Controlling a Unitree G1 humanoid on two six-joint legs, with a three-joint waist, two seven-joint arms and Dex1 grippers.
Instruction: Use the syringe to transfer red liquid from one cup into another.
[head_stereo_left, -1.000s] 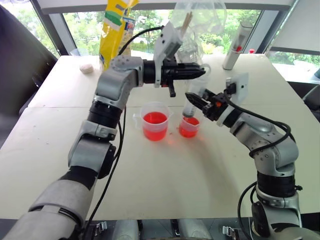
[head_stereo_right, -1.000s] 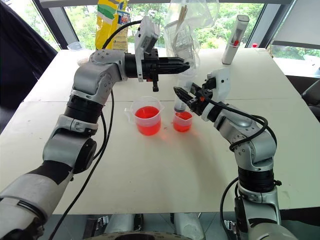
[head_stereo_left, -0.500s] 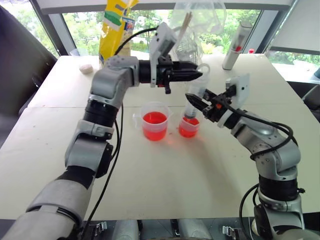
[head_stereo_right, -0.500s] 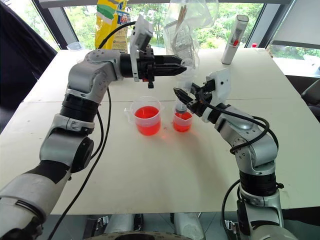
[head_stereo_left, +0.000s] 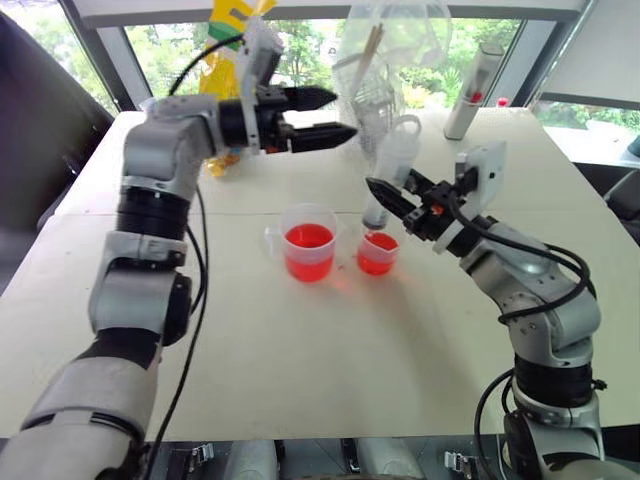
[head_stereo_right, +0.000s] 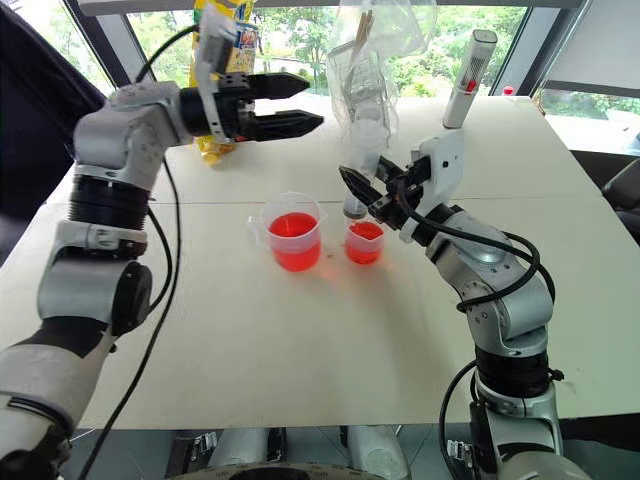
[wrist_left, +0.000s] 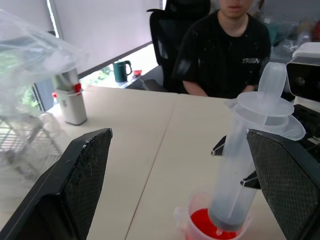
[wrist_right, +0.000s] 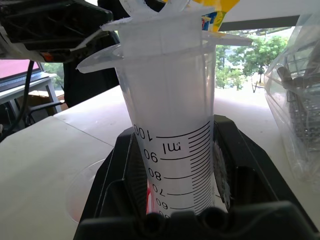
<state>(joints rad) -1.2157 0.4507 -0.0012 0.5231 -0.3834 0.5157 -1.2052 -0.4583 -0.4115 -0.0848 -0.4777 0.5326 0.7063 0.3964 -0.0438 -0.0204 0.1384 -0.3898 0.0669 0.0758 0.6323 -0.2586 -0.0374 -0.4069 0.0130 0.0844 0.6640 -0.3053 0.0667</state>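
Observation:
The clear syringe (head_stereo_left: 392, 160) stands nearly upright, and its tip dips into the smaller handle-less cup (head_stereo_left: 378, 254), which holds red liquid (wrist_left: 210, 226). My right gripper (head_stereo_left: 381, 193) is shut on the lower barrel, whose printed scale shows on the syringe (wrist_right: 170, 115) in the right wrist view. The barrel looks clear, with the plunger (wrist_left: 272, 76) rising a little above the flange. The larger cup with a handle (head_stereo_left: 308, 242) stands just left of it, about half full of red liquid (head_stereo_right: 293, 226). My left gripper (head_stereo_left: 340, 113) is open, up and to the left of the syringe, apart from it.
At the table's far edge are a yellow bag (head_stereo_left: 225, 40), a crumpled clear plastic bag (head_stereo_left: 390, 50) and a grey cylinder with a red mark (head_stereo_left: 475, 90). A person in a black shirt (wrist_left: 235, 45) sits beyond the table. The near half of the white table (head_stereo_left: 330, 350) is bare.
My left gripper was shut at the top of the plunger; it has opened and drawn away to the left. The right gripper and the syringe have stayed over the smaller cup.

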